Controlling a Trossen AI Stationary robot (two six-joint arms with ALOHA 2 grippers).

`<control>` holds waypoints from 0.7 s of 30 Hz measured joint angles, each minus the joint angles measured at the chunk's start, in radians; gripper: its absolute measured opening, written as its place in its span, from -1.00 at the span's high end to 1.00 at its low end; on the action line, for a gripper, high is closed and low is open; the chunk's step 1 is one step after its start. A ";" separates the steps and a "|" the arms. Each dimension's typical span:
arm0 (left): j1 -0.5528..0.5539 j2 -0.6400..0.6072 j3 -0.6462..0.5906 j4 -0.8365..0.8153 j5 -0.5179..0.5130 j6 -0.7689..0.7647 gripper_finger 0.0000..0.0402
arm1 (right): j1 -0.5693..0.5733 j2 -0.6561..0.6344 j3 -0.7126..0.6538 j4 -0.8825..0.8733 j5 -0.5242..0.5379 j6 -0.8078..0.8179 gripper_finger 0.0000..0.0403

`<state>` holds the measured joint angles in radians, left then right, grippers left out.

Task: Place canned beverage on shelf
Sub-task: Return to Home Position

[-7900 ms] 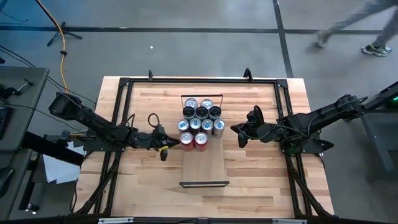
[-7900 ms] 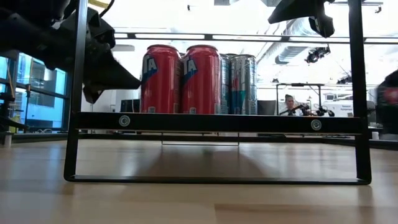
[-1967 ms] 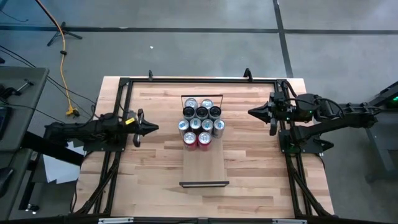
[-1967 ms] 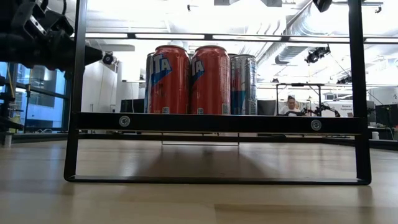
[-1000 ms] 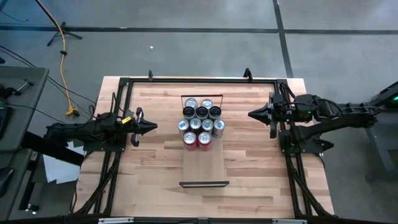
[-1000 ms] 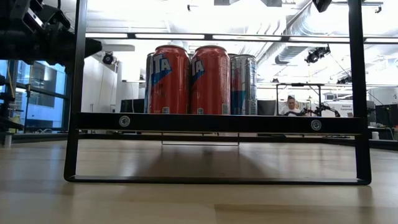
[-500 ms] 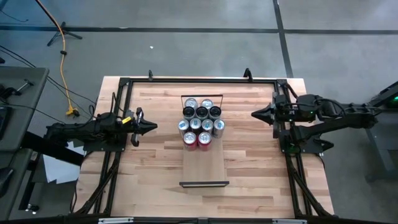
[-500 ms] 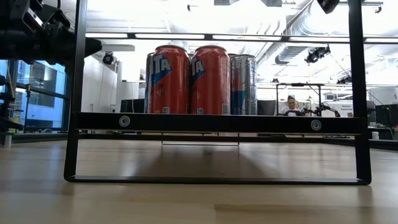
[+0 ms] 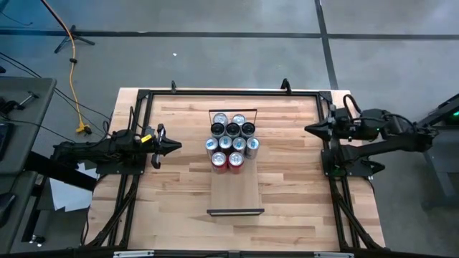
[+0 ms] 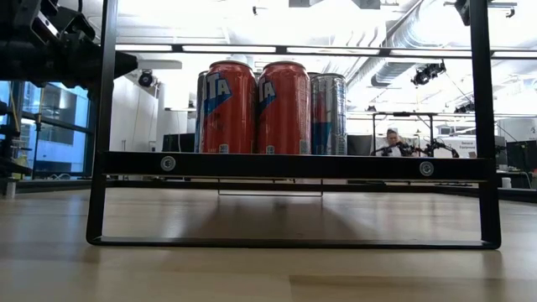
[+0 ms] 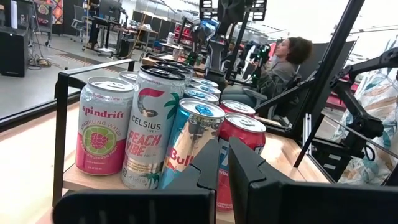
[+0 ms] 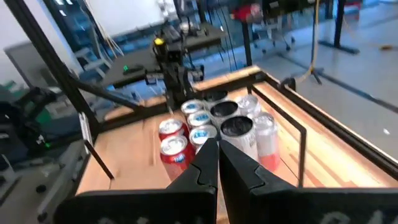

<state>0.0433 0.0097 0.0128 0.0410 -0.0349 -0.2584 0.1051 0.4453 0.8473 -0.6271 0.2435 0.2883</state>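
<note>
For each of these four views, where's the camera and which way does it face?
High view: overhead, straight down on table, shelf, cans; both arms, left end effector, right end effector.
Low view: tabletop height, level toward red cans; left arm upper left.
Left wrist view: on left arm, facing cans past own fingers.
Right wrist view: on right arm, facing them from opposite side, own fingers.
Shared: both wrist views see the cans.

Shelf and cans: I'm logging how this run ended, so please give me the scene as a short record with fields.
Shelf: long plank in the middle of the table, black rail at each short end
Cans: upright cluster at one end of the plank, the rest bare
Red cans: two, side by side, on the cluster's edge facing the bare part
Left gripper: empty, off the shelf's left side
Right gripper: shut, empty, near the table's right edge
</note>
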 joint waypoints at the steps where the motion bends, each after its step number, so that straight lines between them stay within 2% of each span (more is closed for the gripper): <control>1: 0.000 0.000 0.000 0.000 0.000 0.000 1.00 | 0.000 -0.018 -0.024 0.030 -0.001 -0.002 1.00; 7: 0.000 0.000 0.000 0.000 0.000 0.000 1.00 | 0.000 -0.111 -0.229 0.343 -0.016 -0.047 1.00; 11: 0.000 0.000 0.000 0.000 0.000 0.000 1.00 | -0.001 -0.128 -0.333 0.524 -0.083 -0.085 1.00; 21: 0.000 0.000 0.000 0.000 -0.001 0.000 1.00 | -0.001 -0.168 -0.457 0.524 -0.098 -0.079 1.00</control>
<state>0.0437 0.0101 0.0128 0.0414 -0.0358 -0.2588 0.1043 0.2770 0.3899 -0.1034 0.1455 0.2093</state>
